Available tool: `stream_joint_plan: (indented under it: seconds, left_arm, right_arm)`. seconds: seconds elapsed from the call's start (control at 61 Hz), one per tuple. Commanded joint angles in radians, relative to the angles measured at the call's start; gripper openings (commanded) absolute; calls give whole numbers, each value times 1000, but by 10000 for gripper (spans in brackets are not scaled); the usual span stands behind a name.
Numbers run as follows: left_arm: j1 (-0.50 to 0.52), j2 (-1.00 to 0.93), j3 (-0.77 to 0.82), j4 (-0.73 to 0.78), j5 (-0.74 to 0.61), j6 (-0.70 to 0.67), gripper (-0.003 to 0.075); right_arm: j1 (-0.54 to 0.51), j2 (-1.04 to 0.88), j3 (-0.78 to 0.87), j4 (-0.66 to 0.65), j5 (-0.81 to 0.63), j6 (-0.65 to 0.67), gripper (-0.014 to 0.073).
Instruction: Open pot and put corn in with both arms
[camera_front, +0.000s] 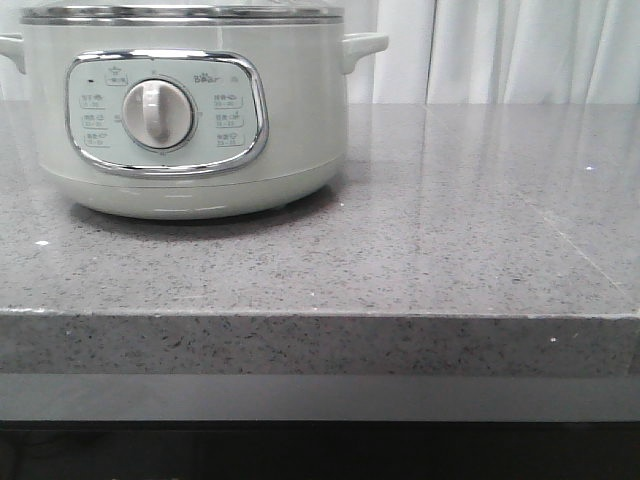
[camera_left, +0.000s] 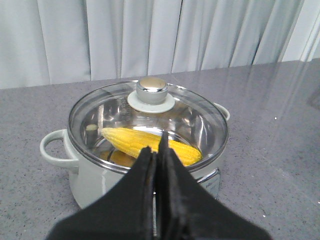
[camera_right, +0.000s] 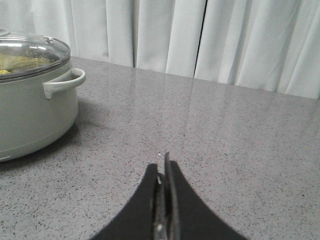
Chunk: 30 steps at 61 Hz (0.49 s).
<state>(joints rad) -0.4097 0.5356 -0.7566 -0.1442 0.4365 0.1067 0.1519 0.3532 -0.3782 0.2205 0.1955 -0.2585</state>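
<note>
The pale grey-green pot (camera_front: 185, 110) stands at the back left of the counter, its control panel and white knob (camera_front: 157, 113) facing me. Its glass lid (camera_left: 148, 117) sits on the pot, with a steel knob (camera_left: 152, 86) on top. The yellow corn (camera_left: 150, 145) lies inside the pot under the lid. My left gripper (camera_left: 156, 150) is shut and empty, above and in front of the pot. My right gripper (camera_right: 162, 165) is shut and empty over bare counter to the right of the pot (camera_right: 30, 100). Neither gripper shows in the front view.
The grey speckled counter (camera_front: 450, 230) stretches to the right of the pot. Its front edge (camera_front: 320, 318) runs across the front view. White curtains (camera_right: 200, 40) hang behind the counter. The pot's side handle (camera_right: 62, 82) sticks out toward my right gripper.
</note>
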Motion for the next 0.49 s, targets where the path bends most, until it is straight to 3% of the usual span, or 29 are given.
stream_joint_plan:
  seconds: [0.0, 0.213, 0.476]
  left_arm:
    - [-4, -92, 49, -15, -100, -2, -18]
    - [-4, -305, 180, -15, -126, -2, -18]
    - [-4, -343, 187, -15, -144, -2, -18]
  right_arm:
    - [-6, 4, -28, 3, -79, -9, -61]
    - [-6, 4, -28, 3, -79, -9, -61]
    - [-6, 4, -28, 3, -79, -9, -61]
